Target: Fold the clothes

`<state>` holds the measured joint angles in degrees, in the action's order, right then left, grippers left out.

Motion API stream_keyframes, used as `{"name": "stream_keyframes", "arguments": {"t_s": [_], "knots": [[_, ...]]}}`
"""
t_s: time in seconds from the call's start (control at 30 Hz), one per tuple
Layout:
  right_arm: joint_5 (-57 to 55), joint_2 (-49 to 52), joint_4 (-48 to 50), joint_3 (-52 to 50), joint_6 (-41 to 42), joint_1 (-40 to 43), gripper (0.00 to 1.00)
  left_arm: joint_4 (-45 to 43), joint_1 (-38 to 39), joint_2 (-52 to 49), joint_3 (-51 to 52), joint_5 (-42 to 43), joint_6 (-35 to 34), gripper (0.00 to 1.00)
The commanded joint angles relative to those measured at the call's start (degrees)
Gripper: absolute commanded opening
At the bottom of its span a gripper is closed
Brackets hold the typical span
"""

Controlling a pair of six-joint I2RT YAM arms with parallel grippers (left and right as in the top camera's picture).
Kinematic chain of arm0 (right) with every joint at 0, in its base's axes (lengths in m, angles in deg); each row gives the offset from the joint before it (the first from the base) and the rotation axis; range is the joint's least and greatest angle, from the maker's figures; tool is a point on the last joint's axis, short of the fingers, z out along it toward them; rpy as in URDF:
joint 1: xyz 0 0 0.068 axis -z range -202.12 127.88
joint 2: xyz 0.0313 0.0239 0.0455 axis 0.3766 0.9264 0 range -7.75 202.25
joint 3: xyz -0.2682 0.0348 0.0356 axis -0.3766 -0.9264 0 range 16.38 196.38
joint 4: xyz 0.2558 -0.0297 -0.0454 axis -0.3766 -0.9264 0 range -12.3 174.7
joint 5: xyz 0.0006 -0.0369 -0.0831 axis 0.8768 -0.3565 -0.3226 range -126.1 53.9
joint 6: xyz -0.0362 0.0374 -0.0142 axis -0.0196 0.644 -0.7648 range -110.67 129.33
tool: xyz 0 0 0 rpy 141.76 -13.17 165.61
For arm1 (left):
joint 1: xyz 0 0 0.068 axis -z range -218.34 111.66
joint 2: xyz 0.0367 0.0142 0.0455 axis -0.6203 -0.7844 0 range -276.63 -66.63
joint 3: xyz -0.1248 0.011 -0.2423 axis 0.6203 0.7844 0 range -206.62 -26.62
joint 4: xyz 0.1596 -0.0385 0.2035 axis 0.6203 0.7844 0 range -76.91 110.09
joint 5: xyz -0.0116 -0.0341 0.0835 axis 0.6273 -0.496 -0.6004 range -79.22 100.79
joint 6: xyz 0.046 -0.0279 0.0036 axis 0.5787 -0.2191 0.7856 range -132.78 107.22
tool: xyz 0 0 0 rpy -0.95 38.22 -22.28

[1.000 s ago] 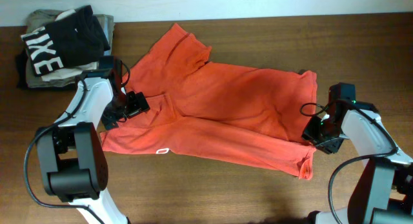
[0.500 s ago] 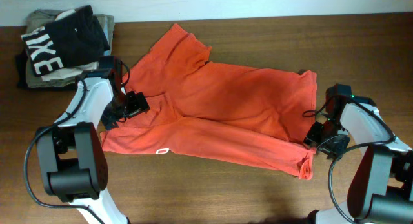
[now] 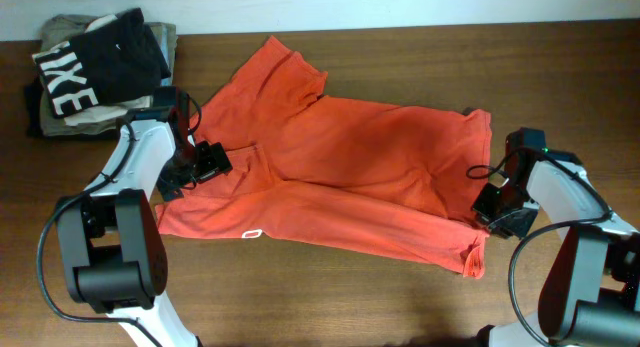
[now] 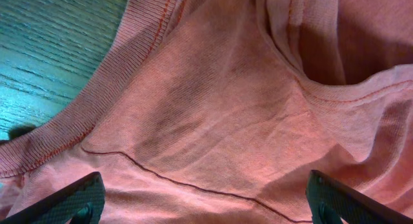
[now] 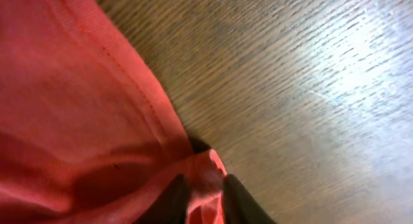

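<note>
The red-orange T-shirt (image 3: 340, 172) lies spread and rumpled across the middle of the table, its printed side not showing. My left gripper (image 3: 200, 165) sits over the shirt's left part by the collar; in the left wrist view its fingers (image 4: 205, 201) are wide open with shirt fabric (image 4: 213, 108) and the ribbed collar between and above them. My right gripper (image 3: 492, 209) is at the shirt's right edge; in the right wrist view its fingers (image 5: 205, 195) are closing on a fold of the shirt's hem (image 5: 116, 121).
A stack of folded garments stands at the back left: a black shirt with white letters (image 3: 95, 59) on top of khaki and white ones (image 3: 60, 112). Bare wooden table (image 3: 560, 77) shows to the right and along the front.
My right arm shifted slightly at the shirt's right edge, its gripper staying low on the hem. The left arm and the shirt have not visibly moved.
</note>
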<state>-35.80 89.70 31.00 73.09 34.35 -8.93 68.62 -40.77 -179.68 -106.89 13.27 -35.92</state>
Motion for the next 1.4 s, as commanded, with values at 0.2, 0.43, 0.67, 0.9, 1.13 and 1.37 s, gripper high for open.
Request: {"name": "stream_keyframes", "arguments": {"t_s": [0.2, 0.43, 0.67, 0.9, 1.13, 1.37], "knots": [[-1.53, 0.22, -1.88, 0.72, 0.83, 0.04, 0.94, 0.07, -0.13, 0.02, -0.35, -0.85, 0.98, 0.99], [5.11, 0.33, 0.31, -1.86, 4.02, -0.15, 0.61, -0.31, -0.13, 0.02, -0.35, -0.83, 0.98, 0.99], [4.15, 0.33, 1.97, -1.86, 4.02, -0.15, 0.21, -0.31, -0.13, 0.02, -0.35, -0.83, 0.98, 0.99], [0.37, 0.33, 3.89, 1.90, 2.69, 6.58, 0.04, -1.90, -0.13, 0.02, -0.35, -0.83, 0.94, 0.99], [-11.26, 0.33, 4.70, 7.63, 0.31, 6.82, 0.33, -1.55, -0.28, 0.24, -1.84, -8.59, 0.94, 0.99], [8.55, 0.42, -18.53, 21.35, -6.58, 4.48, 0.93, 8.22, 6.36, 6.49, -6.23, 5.33, 7.61, 0.66]]}}
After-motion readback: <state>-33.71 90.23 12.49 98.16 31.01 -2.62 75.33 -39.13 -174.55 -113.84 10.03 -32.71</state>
